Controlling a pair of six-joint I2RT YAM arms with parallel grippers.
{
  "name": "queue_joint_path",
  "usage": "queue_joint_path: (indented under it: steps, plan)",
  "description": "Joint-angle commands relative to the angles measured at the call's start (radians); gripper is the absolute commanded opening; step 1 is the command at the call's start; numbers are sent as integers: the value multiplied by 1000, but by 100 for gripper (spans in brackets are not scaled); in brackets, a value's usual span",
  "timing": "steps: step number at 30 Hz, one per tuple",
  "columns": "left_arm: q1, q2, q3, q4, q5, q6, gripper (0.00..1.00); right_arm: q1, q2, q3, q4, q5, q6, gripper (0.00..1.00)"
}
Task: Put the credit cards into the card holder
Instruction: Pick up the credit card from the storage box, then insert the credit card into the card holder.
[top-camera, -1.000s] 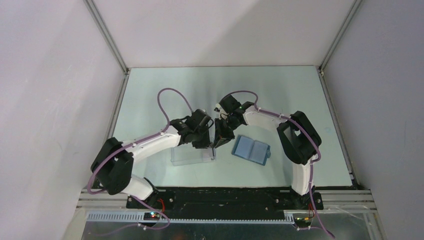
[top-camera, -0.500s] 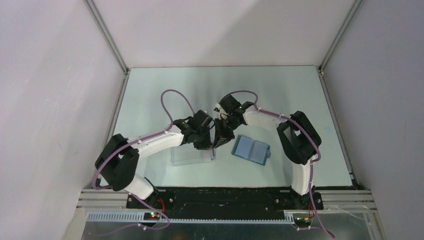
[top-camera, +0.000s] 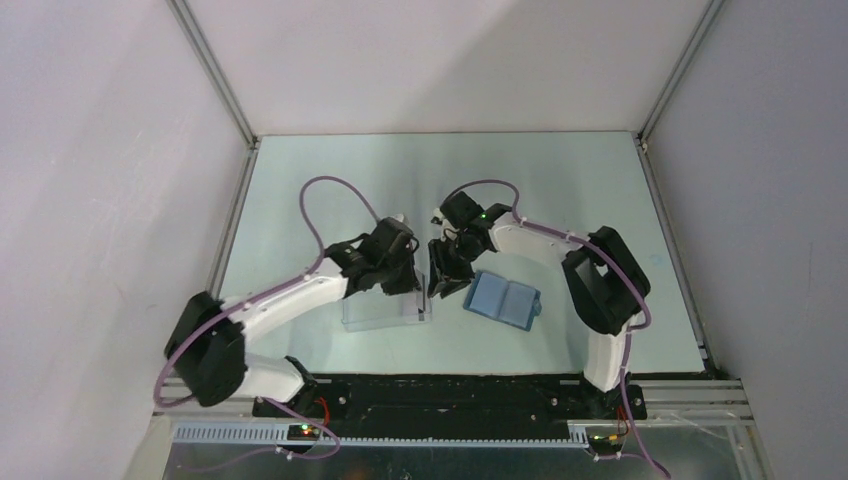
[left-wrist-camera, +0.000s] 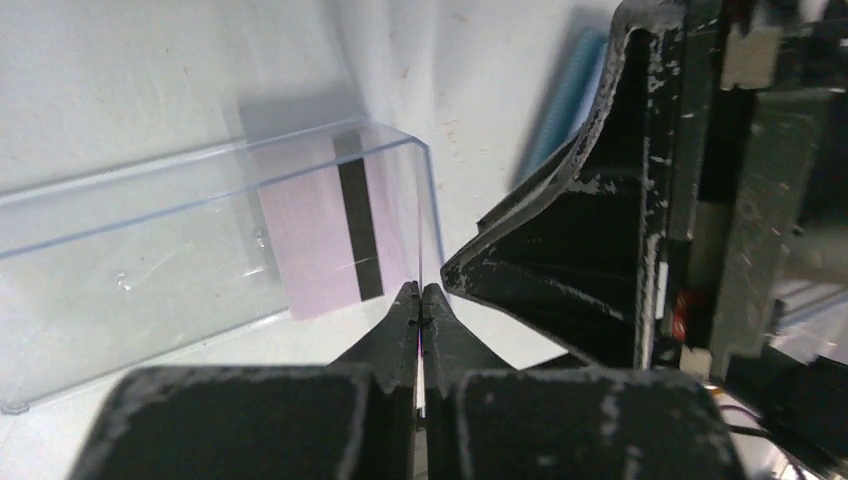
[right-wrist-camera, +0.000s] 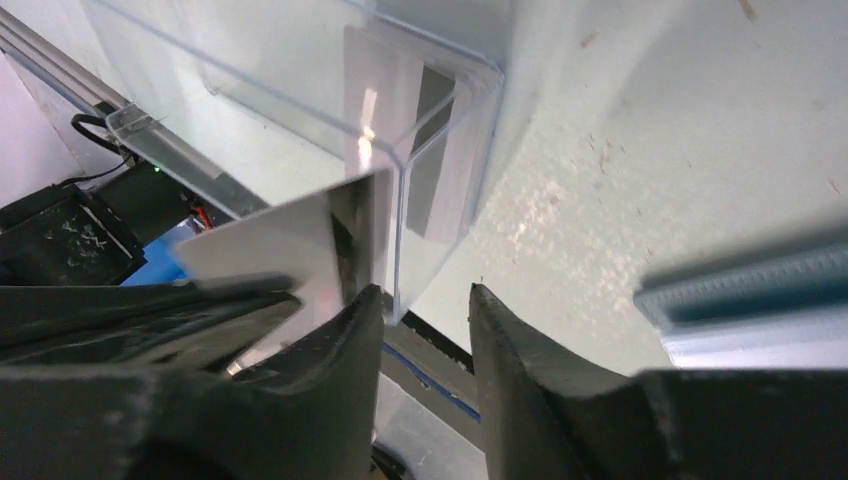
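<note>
Near the front edge of the counter (top-camera: 330, 180), a bit left of middle, the left gripper (left-wrist-camera: 421, 297) has its jaws pinched shut on one credit card (right-wrist-camera: 280, 250). A second card (left-wrist-camera: 320, 240) lies in the one clear box (left-wrist-camera: 150, 200). The right gripper (right-wrist-camera: 425, 300) has its jaws apart and holds nothing, so I'd guess a hand-off. One teal card holder (top-camera: 503, 300) lies open to its right, ready for loading.

Your left arm (top-camera: 290, 298) and right arm (top-camera: 530, 240) have white links, black joints and looping purple cables (top-camera: 335, 182). The left tool (left-wrist-camera: 420, 295) and right tool (right-wrist-camera: 425, 300) are black with pale scuffs.
</note>
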Motion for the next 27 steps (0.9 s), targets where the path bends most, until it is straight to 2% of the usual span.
queue_joint_path:
  steps: [1,7,11,14,16,17,19,21,22,24,27]
  plan:
    - [18,-174,-7,17,-45,-35,0,-18,-187,-10,-60,89,-29,48]
    - [28,-323,21,20,22,4,0,-109,-475,-177,38,8,-11,70]
    - [34,-395,31,73,127,19,0,-259,-643,-312,175,-205,25,74]
    - [38,-431,-6,223,272,-15,0,-340,-741,-393,288,-424,92,74]
    - [39,-443,-58,381,381,-64,0,-378,-773,-444,367,-524,133,73]
    - [39,-445,-84,549,421,-125,0,-389,-780,-451,403,-572,142,72]
    - [39,-440,-152,759,507,-211,0,-389,-790,-460,443,-627,162,70]
    - [39,-435,-187,867,560,-258,0,-385,-801,-469,496,-669,191,63]
    - [38,-435,-197,884,566,-264,0,-384,-805,-483,521,-680,231,56]
    - [38,-438,-206,916,575,-276,0,-383,-817,-504,634,-719,307,50]
    - [37,-447,-218,930,580,-283,0,-382,-828,-524,777,-750,398,47]
